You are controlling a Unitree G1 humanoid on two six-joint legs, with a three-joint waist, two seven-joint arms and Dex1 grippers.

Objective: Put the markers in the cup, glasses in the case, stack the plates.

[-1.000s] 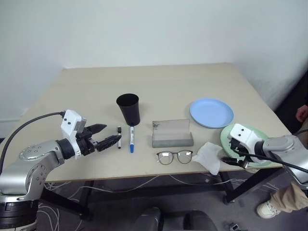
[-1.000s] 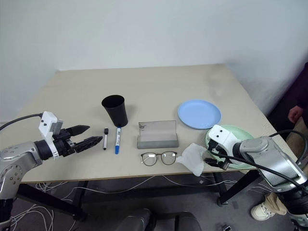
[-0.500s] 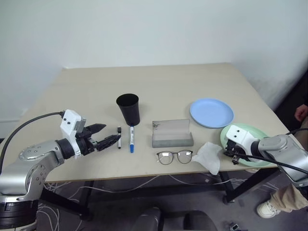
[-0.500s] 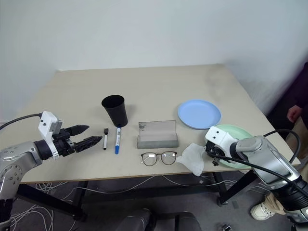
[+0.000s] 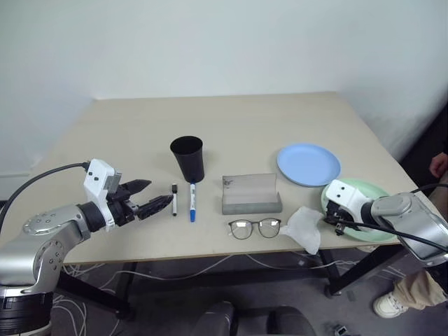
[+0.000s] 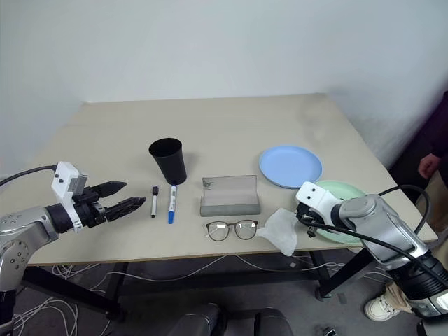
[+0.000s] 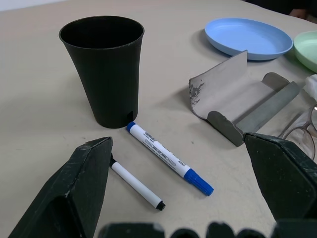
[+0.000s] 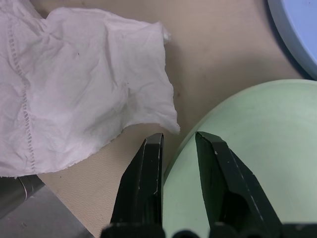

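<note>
Near the front left corner of the tabletop [image 5: 231, 119], the left gripper [image 5: 155, 198] hangs with its two black fingers spread wide and nothing between them, pointing toward the markers. The black-capped marker [image 5: 174, 199] lies just beyond its fingertips, and the longer blue-capped marker [image 5: 192, 201] lies just beside that one, the two roughly parallel and apart. The blue-capped marker's far end touches or nearly touches the base of the black cup [image 5: 187, 159], which stands upright behind the markers, toward the middle of the tabletop. Further right, the grey case [image 5: 251, 194] lies open with its lid raised, nothing in it. The glasses [image 5: 254, 228] rest in front of the case, close to the front edge, lenses facing up. A crumpled white tissue [image 5: 303, 228] lies to their right, also by the front edge. The light blue plate [image 5: 308, 164] sits near the right edge, behind the mint green plate [image 5: 367, 210], which lies at the front right corner. The right gripper [image 8: 176, 148] has its fingers drawn narrow over the green plate's near rim, one finger inside and one outside it, just beside the tissue.
</note>
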